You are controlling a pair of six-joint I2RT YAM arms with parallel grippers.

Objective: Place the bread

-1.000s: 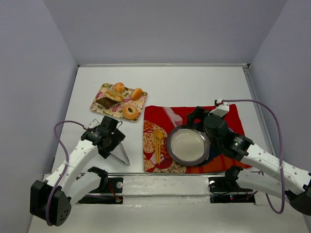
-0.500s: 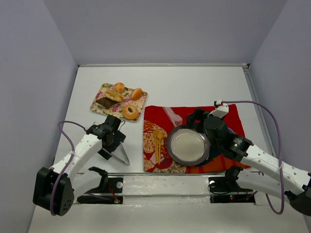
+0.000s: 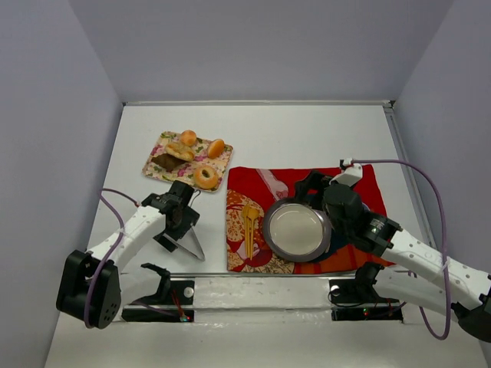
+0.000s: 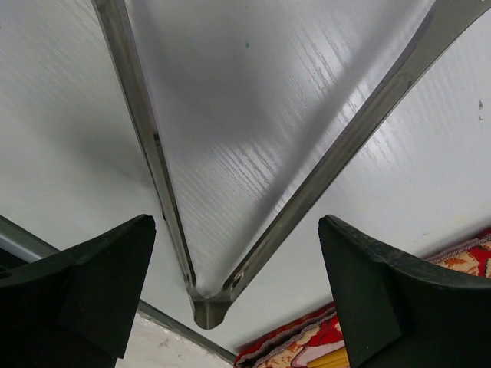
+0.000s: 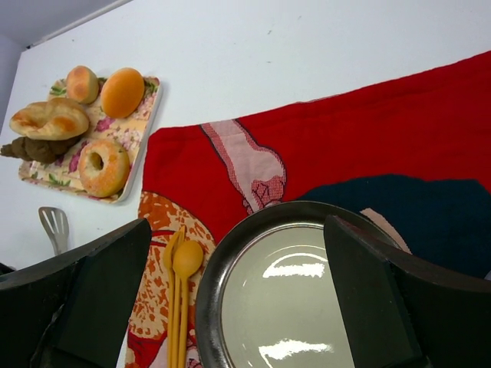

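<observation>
Several breads lie on a floral tray (image 3: pixel 222 162) at the back left: a bagel (image 3: pixel 205 177), two round buns (image 3: pixel 189 137) and darker pieces; they also show in the right wrist view (image 5: pixel 103 166). Metal tongs (image 3: pixel 189 244) lie on the table, seen close in the left wrist view (image 4: pixel 205 307). My left gripper (image 3: pixel 178 224) is open and empty, its fingers wide on either side of the tongs' hinge end. My right gripper (image 3: pixel 308 201) is open and empty above a dark-rimmed empty plate (image 3: pixel 270 228) (image 5: pixel 222 261).
The plate sits on a red patterned cloth (image 3: pixel 357 180) with a yellow spoon and fork (image 3: pixel 249 228) at its left. The table's front rail (image 3: pixel 261 285) runs just in front of the tongs.
My left gripper has moved a little down over the tongs. The right arm has not moved.
</observation>
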